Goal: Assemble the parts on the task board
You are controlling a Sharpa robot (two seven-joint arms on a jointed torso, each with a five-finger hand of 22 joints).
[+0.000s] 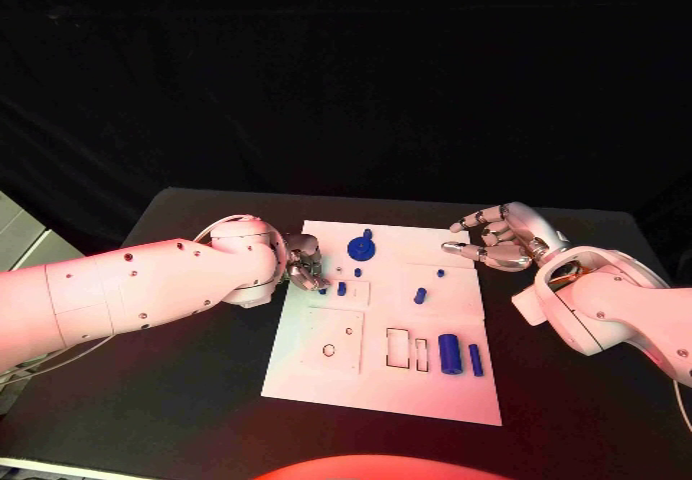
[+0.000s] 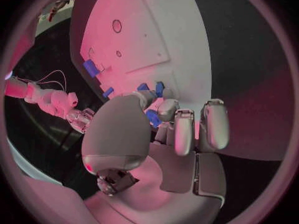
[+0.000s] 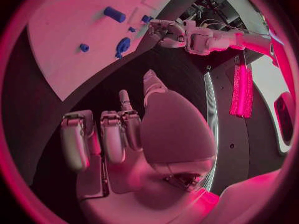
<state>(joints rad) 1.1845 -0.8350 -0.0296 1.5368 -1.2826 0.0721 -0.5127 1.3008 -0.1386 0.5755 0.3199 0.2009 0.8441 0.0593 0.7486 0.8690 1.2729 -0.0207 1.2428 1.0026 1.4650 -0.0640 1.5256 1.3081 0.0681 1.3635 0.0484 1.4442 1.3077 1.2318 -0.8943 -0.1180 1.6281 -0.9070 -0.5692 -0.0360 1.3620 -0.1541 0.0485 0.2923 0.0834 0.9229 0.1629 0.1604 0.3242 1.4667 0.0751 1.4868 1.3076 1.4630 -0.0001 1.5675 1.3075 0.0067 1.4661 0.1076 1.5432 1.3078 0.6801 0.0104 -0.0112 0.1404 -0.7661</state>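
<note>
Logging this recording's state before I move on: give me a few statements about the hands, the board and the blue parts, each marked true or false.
1. The left hand is at the task board's left edge, its fingers by a small blue part. True.
2. The right hand grips the blue gear-shaped part. False: it holds nothing and sits off the board's right edge, fingers apart; the gear-shaped part lies near the board's far edge.
3. Two blue bars lie side by side near the board's right side, closer to the robot. True.
4. The board lies on a white table. False: the table is black.
5. All the blue parts are stacked in one pile. False: they are spread over the board.
</note>
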